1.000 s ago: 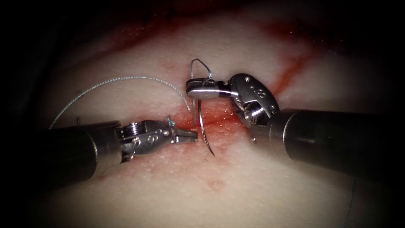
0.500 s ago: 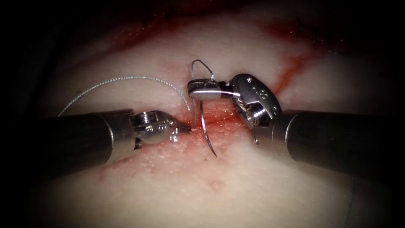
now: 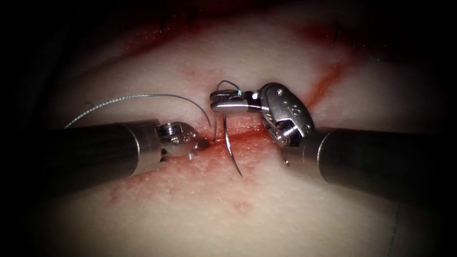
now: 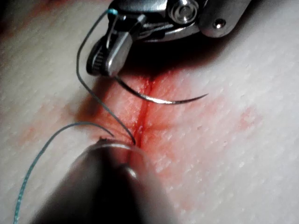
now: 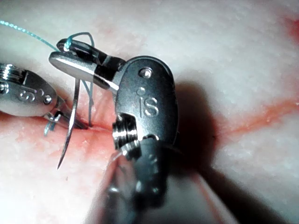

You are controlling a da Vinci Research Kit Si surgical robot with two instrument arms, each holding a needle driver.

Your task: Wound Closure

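My right tool [image 3: 223, 102] is shut on the curved needle [image 3: 228, 143] close to its tail end. The needle hangs down across the cut [image 3: 250, 134] with its tip free above the tissue, not in it. From the tail, the thread [image 3: 143, 96] loops over the right jaws, enters the tissue at the cut, and arcs away to the left. My left tool [image 3: 202, 142] has its tip against the cut's left edge, beside where the thread enters. The same needle [image 4: 159, 99] [image 5: 70, 130] and right tool [image 4: 110, 56] [image 5: 74, 60] appear in both wrist views.
Red fluid [image 3: 204, 164] stains the tissue [image 3: 266, 209] around the cut and along a streak [image 3: 328, 81] at the far right. Dark stitches [image 3: 339, 32] sit at the far edge. A strand of thread [image 3: 394, 228] lies at the near right.
My left tool has moved right and up to the cut's left edge and rolled. The right tool sank slightly, and the thread loop above its jaws is lower and smaller.
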